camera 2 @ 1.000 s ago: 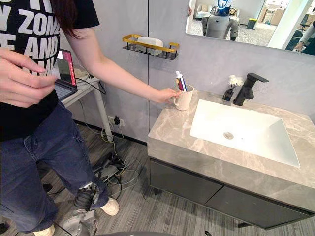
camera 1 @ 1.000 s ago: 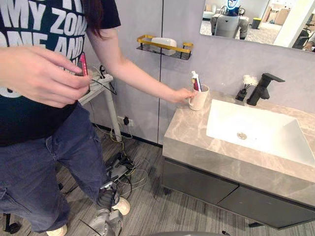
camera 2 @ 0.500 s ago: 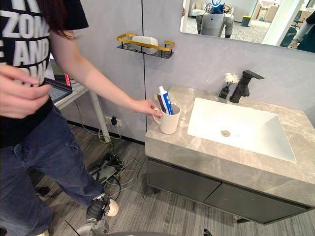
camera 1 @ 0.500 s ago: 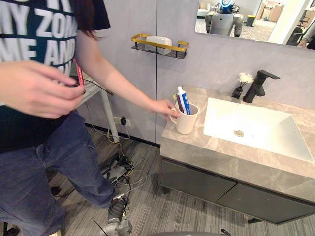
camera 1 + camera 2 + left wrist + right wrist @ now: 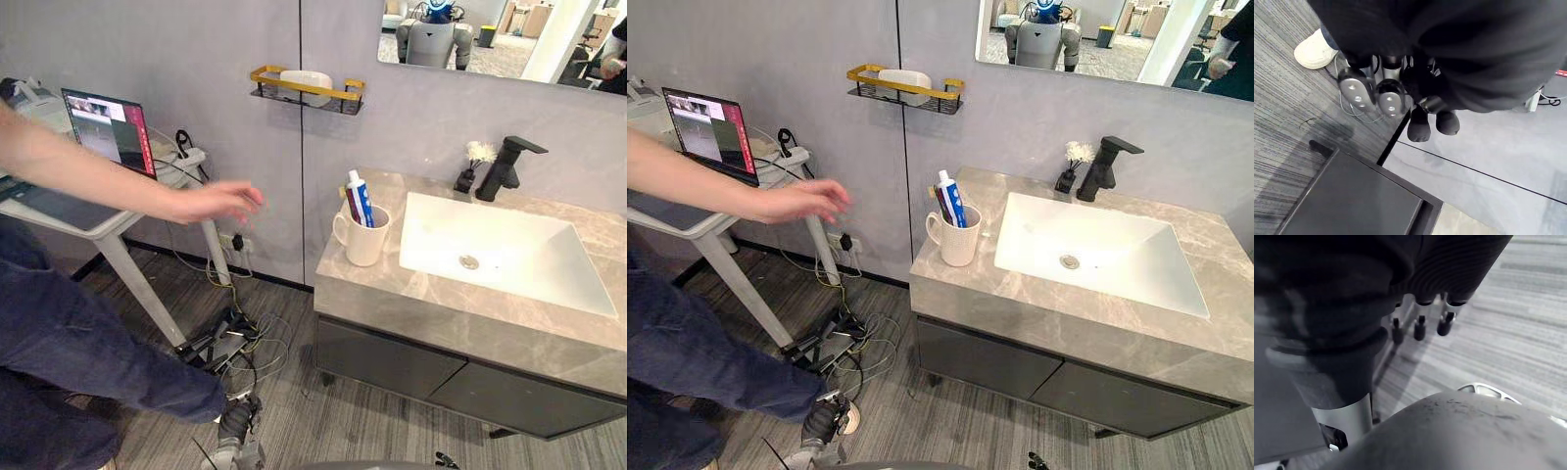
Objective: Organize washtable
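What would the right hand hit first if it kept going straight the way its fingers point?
Probably the grey floor: the right hand points down at it with nothing visible between, though depth is unclear.

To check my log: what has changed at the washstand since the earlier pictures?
The person's hand moved the white ceramic mug, which holds a white-and-blue toothpaste tube, from the back of the beige marble countertop toward its front edge, left of the white sink. The hand then let go and withdrew to the left. The black faucet and gold wall shelf stayed in place.
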Available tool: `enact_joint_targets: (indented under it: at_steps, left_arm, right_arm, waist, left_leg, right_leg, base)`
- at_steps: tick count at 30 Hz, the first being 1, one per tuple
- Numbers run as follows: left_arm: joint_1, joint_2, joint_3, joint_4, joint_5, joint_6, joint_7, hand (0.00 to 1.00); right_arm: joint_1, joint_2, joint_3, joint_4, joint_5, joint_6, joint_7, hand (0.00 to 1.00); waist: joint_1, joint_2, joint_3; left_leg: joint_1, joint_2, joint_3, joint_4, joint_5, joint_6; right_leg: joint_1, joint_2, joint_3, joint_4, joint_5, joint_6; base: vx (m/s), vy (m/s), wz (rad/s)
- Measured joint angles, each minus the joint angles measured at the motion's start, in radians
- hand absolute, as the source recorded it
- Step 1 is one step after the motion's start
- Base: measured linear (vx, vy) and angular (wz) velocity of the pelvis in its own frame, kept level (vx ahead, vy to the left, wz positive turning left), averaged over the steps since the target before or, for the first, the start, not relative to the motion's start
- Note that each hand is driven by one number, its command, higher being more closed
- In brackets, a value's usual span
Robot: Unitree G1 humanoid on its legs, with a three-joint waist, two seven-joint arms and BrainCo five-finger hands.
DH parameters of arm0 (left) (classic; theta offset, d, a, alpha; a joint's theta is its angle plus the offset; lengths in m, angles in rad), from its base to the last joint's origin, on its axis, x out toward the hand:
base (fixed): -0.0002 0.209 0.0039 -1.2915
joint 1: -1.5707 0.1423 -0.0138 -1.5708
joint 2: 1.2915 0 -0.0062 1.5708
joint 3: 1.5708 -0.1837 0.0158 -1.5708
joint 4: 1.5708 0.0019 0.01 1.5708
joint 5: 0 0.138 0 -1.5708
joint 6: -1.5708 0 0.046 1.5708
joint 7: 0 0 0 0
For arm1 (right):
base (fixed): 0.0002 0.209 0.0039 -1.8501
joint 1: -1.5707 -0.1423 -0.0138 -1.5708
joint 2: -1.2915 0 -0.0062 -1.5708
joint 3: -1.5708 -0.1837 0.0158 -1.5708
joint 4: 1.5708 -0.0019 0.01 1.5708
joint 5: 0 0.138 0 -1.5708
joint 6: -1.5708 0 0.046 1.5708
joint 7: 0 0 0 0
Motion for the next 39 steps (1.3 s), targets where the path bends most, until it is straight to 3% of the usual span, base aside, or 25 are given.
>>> enact_joint_targets:
  at_steps: [4, 6, 9, 11, 14, 17, 25, 28, 32, 36, 39]
  left_arm:
    - [-0.012, 0.001, -0.022, -0.073, 0.000, 0.004, 0.001, 1.00]
    - [-0.016, 0.022, -0.075, -0.234, -0.010, 0.005, 0.002, 1.00]
    - [-0.083, 0.053, -0.118, -0.415, -0.037, -0.024, 0.005, 1.00]
    - [-0.190, 0.076, -0.115, -0.449, -0.042, -0.045, 0.025, 1.00]
    - [-0.286, 0.109, -0.107, -0.450, -0.042, -0.049, 0.043, 1.00]
    - [-0.369, 0.147, -0.094, -0.445, -0.041, -0.050, 0.067, 1.00]
    - [-0.524, 0.178, -0.149, -0.356, -0.040, -0.056, 0.089, 1.00]
    - [-0.559, 0.192, -0.159, -0.316, 0.068, -0.051, 0.110, 1.00]
    - [-0.636, 0.221, -0.155, -0.254, 0.166, -0.035, 0.131, 1.00]
    - [-0.658, 0.225, -0.147, -0.196, 0.196, -0.017, 0.138, 1.00]
    - [-0.687, 0.225, -0.147, -0.178, 0.191, -0.010, 0.140, 1.00]
  right_arm:
    - [0.000, 0.000, 0.001, 0.001, 0.000, 0.000, 0.000, 0.00]
    - [-0.005, -0.005, 0.015, 0.011, 0.000, -0.002, -0.001, 0.00]
    - [-0.026, -0.017, 0.031, 0.045, 0.001, -0.006, 0.000, 0.00]
    - [-0.042, -0.019, 0.032, 0.050, -0.003, -0.006, 0.004, 0.00]
    - [-0.050, -0.029, 0.032, 0.050, -0.005, -0.007, 0.007, 0.00]
    - [-0.065, -0.035, 0.032, 0.048, -0.006, -0.007, 0.010, 0.00]
    - [-0.066, -0.036, 0.028, 0.042, -0.006, -0.004, 0.031, 0.00]
    - [-0.073, -0.033, 0.024, 0.036, -0.006, -0.004, 0.031, 0.00]
    - [-0.073, -0.027, 0.020, 0.010, -0.006, -0.005, 0.033, 0.00]
    - [-0.072, -0.022, 0.015, -0.006, -0.006, -0.006, 0.034, 0.00]
    - [-0.071, -0.012, 0.000, -0.024, -0.005, -0.006, 0.034, 0.00]
  waist:
    - [0.000, 0.000, 0.000]
    - [-0.001, -0.001, 0.000]
    - [-0.005, 0.003, 0.000]
    - [-0.027, 0.006, 0.000]
    - [-0.040, 0.004, -0.004]
    - [-0.079, 0.009, 0.002]
    - [-0.089, 0.008, 0.014]
    - [-0.111, 0.007, 0.019]
    - [-0.113, -0.001, 0.039]
    - [-0.137, -0.002, 0.051]
    - [-0.135, -0.011, 0.074]
  left_leg:
    - [0.000, 0.003, 0.001, -0.001, 0.000, 0.000]
    - [0.000, 0.005, 0.005, -0.001, 0.000, 0.000]
    - [-0.001, 0.005, 0.024, 0.000, -0.001, 0.000]
    - [-0.001, 0.003, 0.030, -0.001, -0.001, 0.000]
    - [0.004, 0.006, 0.049, 0.001, -0.005, 0.000]
    - [0.004, 0.005, 0.053, 0.006, -0.008, 0.001]
    - [0.001, 0.006, 0.096, 0.041, -0.031, 0.004]
    - [0.000, 0.006, 0.113, 0.041, -0.035, -0.001]
    - [-0.002, 0.016, 0.144, 0.043, -0.039, -0.007]
    - [-0.005, 0.021, 0.152, 0.043, -0.040, -0.005]
    - [-0.006, 0.020, 0.155, 0.044, -0.043, -0.003]
  right_leg:
    - [0.000, 0.003, 0.002, -0.002, 0.000, -0.001]
    - [-0.012, 0.006, 0.008, -0.002, 0.000, -0.002]
    - [-0.019, 0.008, 0.030, -0.006, 0.008, -0.006]
    - [-0.018, 0.010, 0.039, -0.026, 0.021, -0.006]
    - [-0.035, 0.014, 0.060, -0.026, 0.030, -0.007]
    - [-0.037, 0.014, 0.067, -0.026, 0.033, -0.011]
    - [-0.055, 0.014, 0.112, -0.031, 0.044, -0.022]
    - [-0.074, 0.015, 0.138, -0.031, 0.047, -0.029]
    - [-0.097, 0.027, 0.169, -0.031, 0.056, -0.037]
    - [-0.106, 0.034, 0.178, -0.031, 0.062, -0.031]
    - [-0.109, 0.033, 0.183, -0.031, 0.063, -0.029]
  base:
    - [0.00, 0.000, 0.00]
    - [0.01, 0.002, -0.08]
    - [0.03, 0.012, -0.19]
    - [0.03, 0.010, -0.15]
    - [0.03, 0.008, -0.23]
    - [0.01, 0.006, -0.07]
    - [-0.03, 0.012, -0.18]
    - [-0.04, 0.003, -0.21]
    - [-0.02, -0.005, -0.26]
    - [0.01, -0.009, -0.09]
    - [0.02, 0.008, -0.03]
